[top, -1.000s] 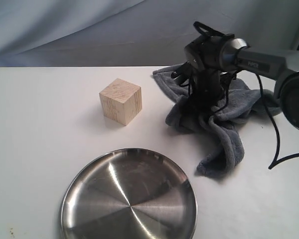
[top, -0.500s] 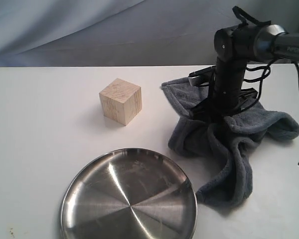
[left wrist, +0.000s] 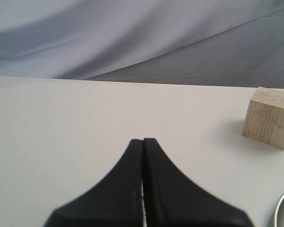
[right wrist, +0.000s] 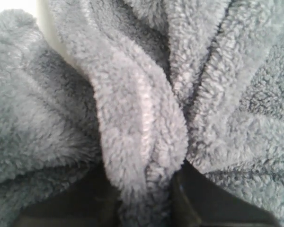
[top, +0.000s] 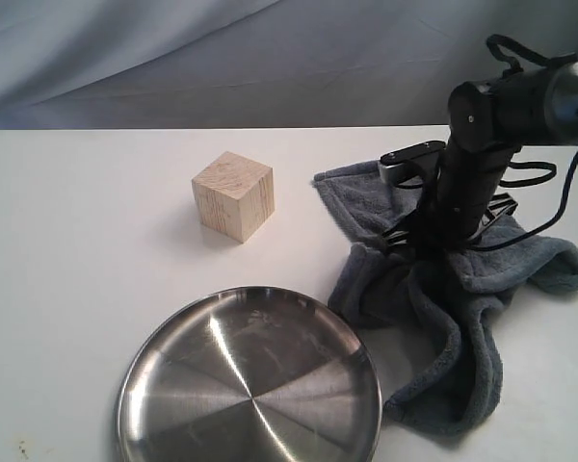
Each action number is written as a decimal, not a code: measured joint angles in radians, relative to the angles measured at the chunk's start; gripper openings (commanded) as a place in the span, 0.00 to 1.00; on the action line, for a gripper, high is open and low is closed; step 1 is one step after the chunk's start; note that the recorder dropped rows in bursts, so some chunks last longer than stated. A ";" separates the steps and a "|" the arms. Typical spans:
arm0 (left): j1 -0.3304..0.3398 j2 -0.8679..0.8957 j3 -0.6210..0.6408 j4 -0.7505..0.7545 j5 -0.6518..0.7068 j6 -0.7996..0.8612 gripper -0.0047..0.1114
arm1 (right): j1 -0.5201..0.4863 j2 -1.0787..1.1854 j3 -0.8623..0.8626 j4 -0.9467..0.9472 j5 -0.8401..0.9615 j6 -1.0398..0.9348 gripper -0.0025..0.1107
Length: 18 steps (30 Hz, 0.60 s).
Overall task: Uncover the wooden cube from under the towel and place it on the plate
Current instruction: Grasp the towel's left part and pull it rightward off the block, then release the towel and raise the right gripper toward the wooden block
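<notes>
1: Where is the cube [top: 233,195]?
2: Bare, mid-surface; plate [top: 250,385] at the near edge. Right gripper [top: 426,239] pinches a towel [top: 453,327] fold by the right edge; released late, its trailing hem may sweep the plate.

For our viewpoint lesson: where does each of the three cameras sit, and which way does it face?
Exterior: off the arms, above the table, facing wooden cube, plate, towel; right gripper and arm show.
Left wrist: on the left arm, low, facing across the bare table, cube at the right edge; shut left gripper shows.
Right wrist: pressed close to the towel; its fingers pinch a fold.
Shared: exterior and left wrist both show cube.
</notes>
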 measured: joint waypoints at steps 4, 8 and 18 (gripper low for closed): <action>0.000 0.000 0.000 0.000 0.000 0.000 0.04 | 0.000 0.000 0.001 -0.015 -0.004 -0.009 0.51; 0.000 0.000 0.000 0.000 0.000 0.000 0.04 | 0.000 -0.002 0.001 -0.068 -0.029 -0.011 0.70; 0.000 0.000 0.000 0.000 0.000 0.000 0.04 | 0.076 -0.151 0.004 -0.116 -0.146 -0.053 0.81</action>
